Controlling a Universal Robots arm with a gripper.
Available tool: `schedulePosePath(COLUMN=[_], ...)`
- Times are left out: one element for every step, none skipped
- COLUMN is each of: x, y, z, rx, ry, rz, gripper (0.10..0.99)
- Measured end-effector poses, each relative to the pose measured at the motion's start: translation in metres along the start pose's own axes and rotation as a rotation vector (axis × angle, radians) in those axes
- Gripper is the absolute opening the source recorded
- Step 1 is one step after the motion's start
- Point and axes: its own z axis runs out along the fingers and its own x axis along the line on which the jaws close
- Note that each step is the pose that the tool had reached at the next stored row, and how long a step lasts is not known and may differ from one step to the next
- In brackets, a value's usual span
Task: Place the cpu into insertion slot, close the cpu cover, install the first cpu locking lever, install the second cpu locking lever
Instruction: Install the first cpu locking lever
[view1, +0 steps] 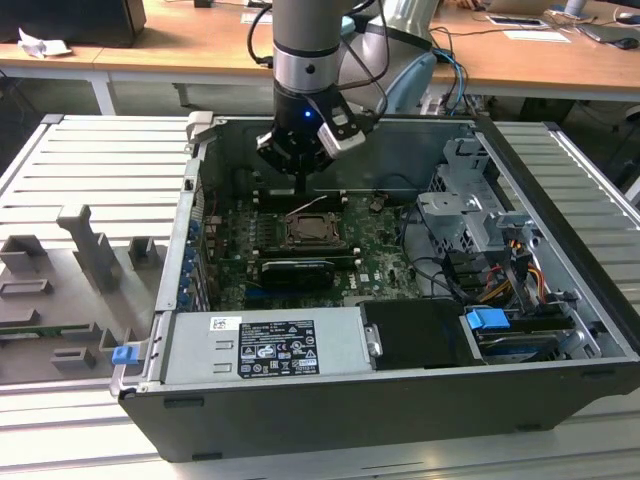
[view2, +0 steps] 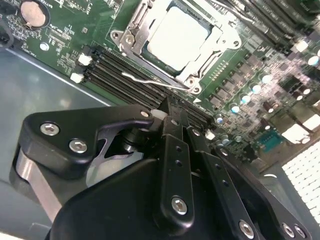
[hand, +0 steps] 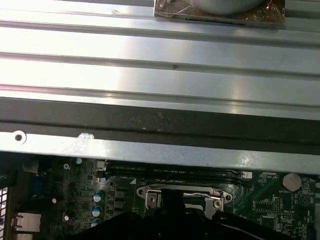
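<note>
Black claw (view2: 169, 107) fingers loom closest in the second wrist view, their tips drawn together and hanging just above the long black memory slots (view2: 115, 70) on the green motherboard (view2: 75, 25). Just beyond the tips sits the insertion slot (view2: 161, 67), with the cpu (view2: 177, 37) lying flat inside it, pale face up. The silvery cpu cover (view2: 222, 37) appears to lie down around the chip, framing it. A thin wire lever (view2: 142, 80) runs along the socket edge nearest the claw (whether it is latched cannot be told). In the exterior view the claw (view1: 300, 188) points straight down inside an open computer case (view1: 330, 420), at about 12 o'clock from the cpu (view1: 306, 230) and near it. A grey power supply (view1: 265, 345) lies at 6 o'clock from the socket, and a metal drive cage (view1: 455, 215) stands at 3 o'clock. The case rests on a ribbed metal counter (view1: 100, 160).
</note>
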Motion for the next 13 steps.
schedulePosePath(x=[-0.0001, -0.0004, -0.0005, -0.0005, -0.0006, -0.0005, -0.0005, -0.0005, -0.0005, -0.0005, -0.0006, -0.001, -0.0015], y=[-0.0001, -0.0002, -0.0003, -0.0004, -0.0005, -0.0007, -0.001, -0.0013, -0.0015, -0.0018, -0.0018, -0.0019, -0.0021], z=[0.0006, 0.0012, 0.002, 0.0026, 0.0039, 0.0044, 0.005, 0.006, 0.007, 0.0089, 0.01, 0.0112, 0.0129], rx=[-0.001, -0.002, -0.007, -0.012, -0.015, -0.017, -0.02, -0.023, -0.023, -0.023, -0.023, -0.023, -0.023], ry=[-0.0005, -0.0009, -0.0011, -0.0014, -0.0022, -0.0023, -0.0025, -0.003, -0.0036, -0.0061, -0.0086, -0.0092, -0.0097], rz=[0.009, 0.015, 0.017, 0.017, 0.018, 0.017, 0.017, 0.017, 0.018, 0.017, 0.016, 0.016, 0.016], gripper=[0.106, 0.106, 0.106, 0.106, 0.106, 0.106, 0.106, 0.106, 0.106, 0.106, 0.106, 0.106, 0.106])
